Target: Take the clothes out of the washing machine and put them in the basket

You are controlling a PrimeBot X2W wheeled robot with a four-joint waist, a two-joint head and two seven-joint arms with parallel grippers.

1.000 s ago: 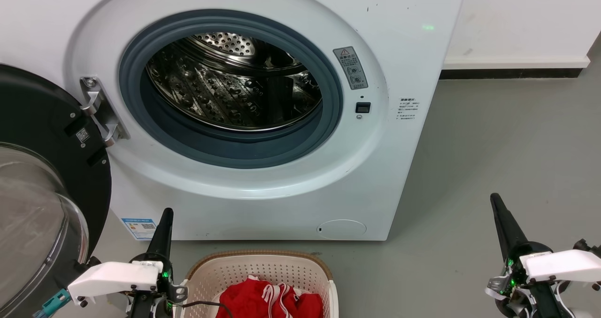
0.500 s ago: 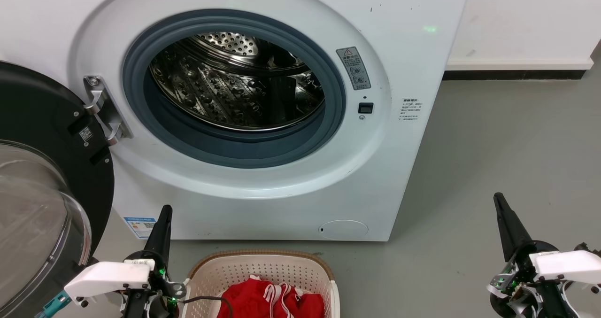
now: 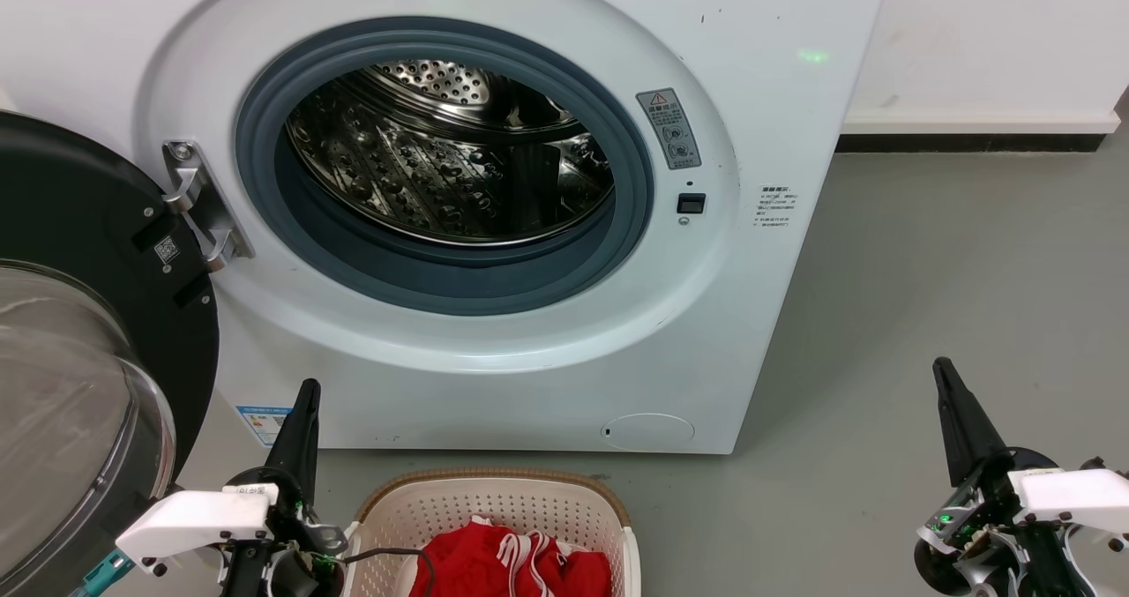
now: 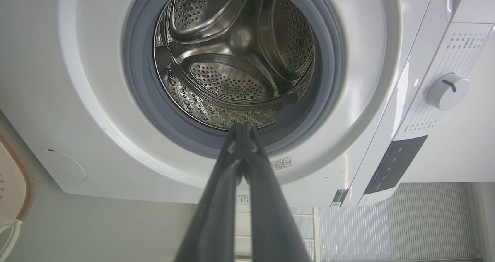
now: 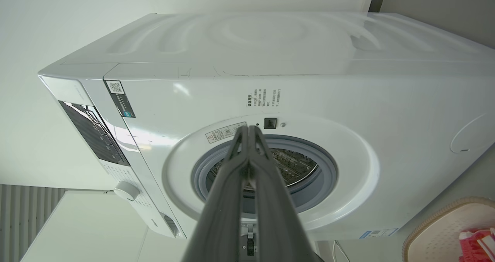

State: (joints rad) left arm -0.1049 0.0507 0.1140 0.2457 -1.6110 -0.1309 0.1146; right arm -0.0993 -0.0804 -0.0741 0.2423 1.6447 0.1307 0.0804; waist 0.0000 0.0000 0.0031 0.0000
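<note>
The white washing machine [image 3: 758,121] stands with its round door [image 3: 79,341] swung open to the left; the steel drum [image 3: 450,160] holds no garment that I can see. The red clothes [image 3: 512,562] with white stripes lie in the cream basket [image 3: 494,491] on the floor before the machine. My left gripper [image 3: 309,390] hangs shut just left of the basket, nothing in it. My right gripper [image 3: 942,369] is shut too, over the floor to the right. The left wrist view looks into the drum [image 4: 236,60]; the right wrist view catches the basket [image 5: 437,227] and clothes [image 5: 477,242].
The open door with its glass bowl [image 3: 62,403] juts out on the left beside my left arm. Grey floor [image 3: 953,271] stretches to the right of the machine up to a white wall with a dark skirting [image 3: 961,143].
The head view has shifted slightly, so the machine sits a little further right in the picture. Both grippers stay shut and in much the same place; the clothes rest unmoved in the basket.
</note>
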